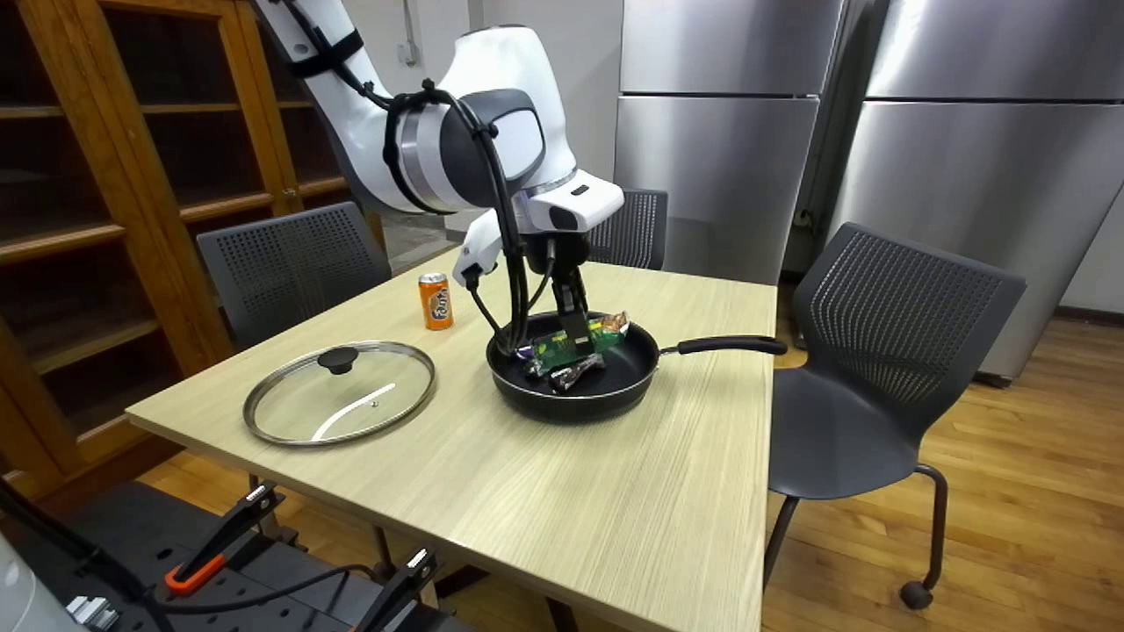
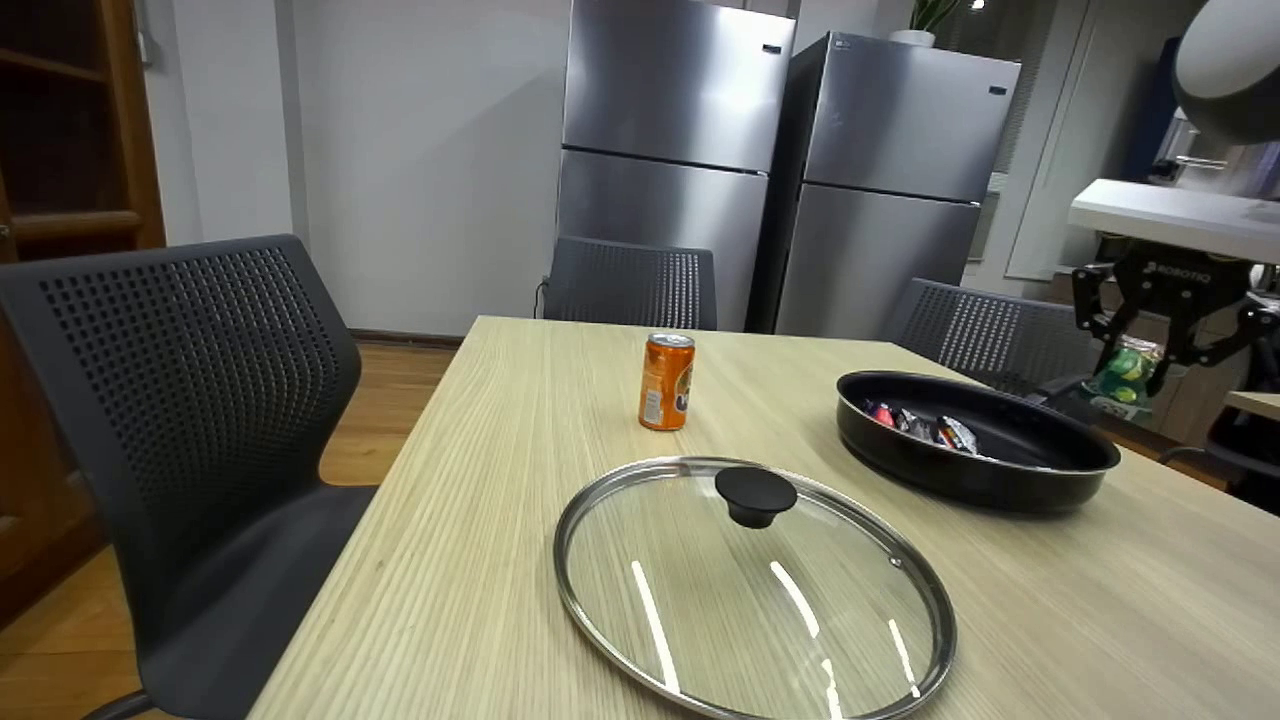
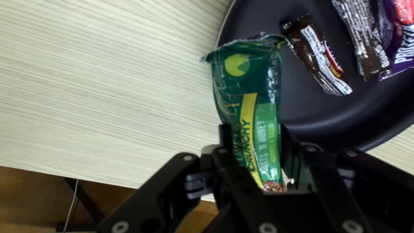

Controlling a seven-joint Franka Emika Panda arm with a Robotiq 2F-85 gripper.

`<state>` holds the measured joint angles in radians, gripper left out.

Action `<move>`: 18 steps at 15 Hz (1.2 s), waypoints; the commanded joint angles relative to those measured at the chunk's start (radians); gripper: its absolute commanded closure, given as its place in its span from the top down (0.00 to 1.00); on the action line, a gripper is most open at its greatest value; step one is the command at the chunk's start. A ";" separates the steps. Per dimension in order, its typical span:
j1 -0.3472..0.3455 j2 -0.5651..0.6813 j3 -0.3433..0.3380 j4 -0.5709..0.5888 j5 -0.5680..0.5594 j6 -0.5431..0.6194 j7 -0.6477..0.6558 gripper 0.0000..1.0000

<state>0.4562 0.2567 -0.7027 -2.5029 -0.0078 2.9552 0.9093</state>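
My gripper is shut on a green granola bar wrapper, with one finger on each side of it. The wrapper sticks out past the fingertips. In the wrist view it overlaps the edge of a black frying pan. In an exterior view the gripper and bar are raised beyond the pan. In an exterior view the gripper and bar appear over the pan. Two dark brown wrappers and a purple wrapper lie in the pan.
A glass lid with a black knob lies on the wooden table, also seen in an exterior view. An orange can stands upright near it. The pan's handle points toward a dark chair.
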 commanded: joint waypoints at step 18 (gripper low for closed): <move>-0.239 0.366 0.258 0.437 0.010 -0.242 0.133 0.12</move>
<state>0.2558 0.5795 -0.4766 -2.1391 0.0191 2.7725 1.0088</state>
